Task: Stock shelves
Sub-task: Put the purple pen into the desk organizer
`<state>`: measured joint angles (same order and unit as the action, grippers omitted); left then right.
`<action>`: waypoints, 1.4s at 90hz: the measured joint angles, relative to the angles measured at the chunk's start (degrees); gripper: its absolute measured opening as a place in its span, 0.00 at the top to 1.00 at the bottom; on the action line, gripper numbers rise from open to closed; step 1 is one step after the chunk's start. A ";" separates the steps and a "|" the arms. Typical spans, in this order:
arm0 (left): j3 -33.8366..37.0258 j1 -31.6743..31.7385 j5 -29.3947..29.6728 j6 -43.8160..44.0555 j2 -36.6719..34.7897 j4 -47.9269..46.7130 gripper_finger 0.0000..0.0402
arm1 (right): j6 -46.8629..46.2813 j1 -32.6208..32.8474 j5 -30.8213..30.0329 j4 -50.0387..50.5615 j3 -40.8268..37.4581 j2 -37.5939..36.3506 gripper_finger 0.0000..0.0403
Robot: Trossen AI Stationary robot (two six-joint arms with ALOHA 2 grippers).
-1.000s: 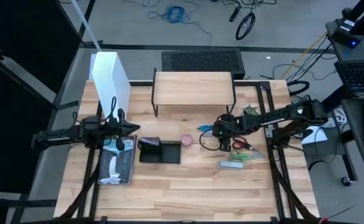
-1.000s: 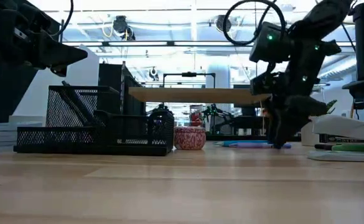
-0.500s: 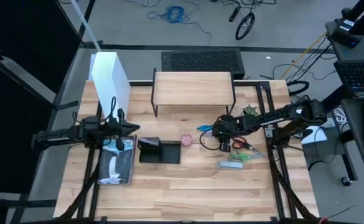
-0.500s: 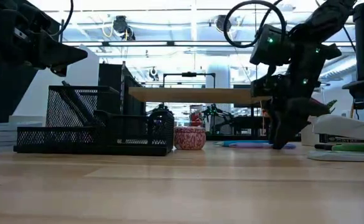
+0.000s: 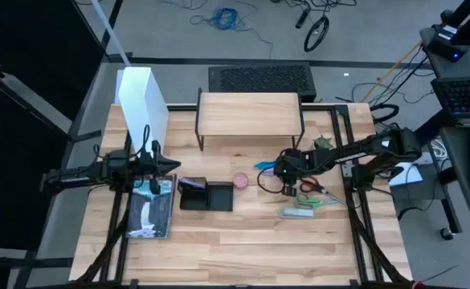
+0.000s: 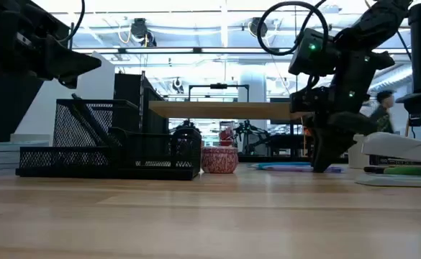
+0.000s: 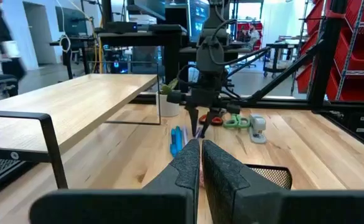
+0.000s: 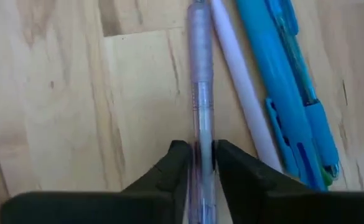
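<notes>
The shelf (image 5: 250, 112), one low riser with a light wood top on thin black legs, stands at the back middle of the tabletop (image 5: 243, 237), with nothing on it. To its left stands one tall white box (image 5: 142, 100).

The right pincer (image 8: 197, 155) is down at the tabletop in front of the shelf's right end, its two fingers (image 8: 172, 165) closed on a clear pen (image 8: 200, 99) that lies flat on the wood. Just beside that pen lie a white pen (image 8: 241, 93) and a blue pen (image 8: 287, 81), touching side by side; there may be a second blue one under it, though the edge of the view makes that hard to tell.

Near the right arm lie two pairs of scissors (image 5: 310, 187) and a stapler (image 5: 297, 213). One small pink pot (image 5: 240, 181) sits next to one black mesh organizer (image 5: 206, 194).

The left pincer (image 7: 200, 163) hangs above the tabletop at the left, over a book (image 5: 150, 210), its fingers pressed together and holding nothing.
</notes>
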<state>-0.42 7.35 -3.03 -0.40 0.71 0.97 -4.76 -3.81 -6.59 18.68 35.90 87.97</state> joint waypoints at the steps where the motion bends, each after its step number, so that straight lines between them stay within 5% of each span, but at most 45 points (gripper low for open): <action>1: -0.01 0.00 0.00 0.00 0.00 0.00 0.99 | -0.01 0.00 -0.03 0.00 0.00 0.01 0.77; 13: 0.01 0.00 0.02 0.00 0.00 0.00 0.99 | 0.18 0.00 0.21 0.00 0.00 0.02 0.78; 31: -0.01 0.00 0.02 0.00 0.02 0.00 0.99 | 0.94 0.05 0.81 0.31 0.04 0.04 0.96; 101: 0.01 0.00 0.00 0.20 0.00 2.47 0.99 | -1.24 0.17 1.05 3.93 4.43 -7.79 0.98; 126: 0.01 0.01 0.00 9.02 0.02 3.48 0.99 | -7.96 0.17 6.42 4.90 4.44 -8.52 1.00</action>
<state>-0.40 7.36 -3.03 8.62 0.73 4.46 -12.72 -3.64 -0.17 23.57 40.34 79.44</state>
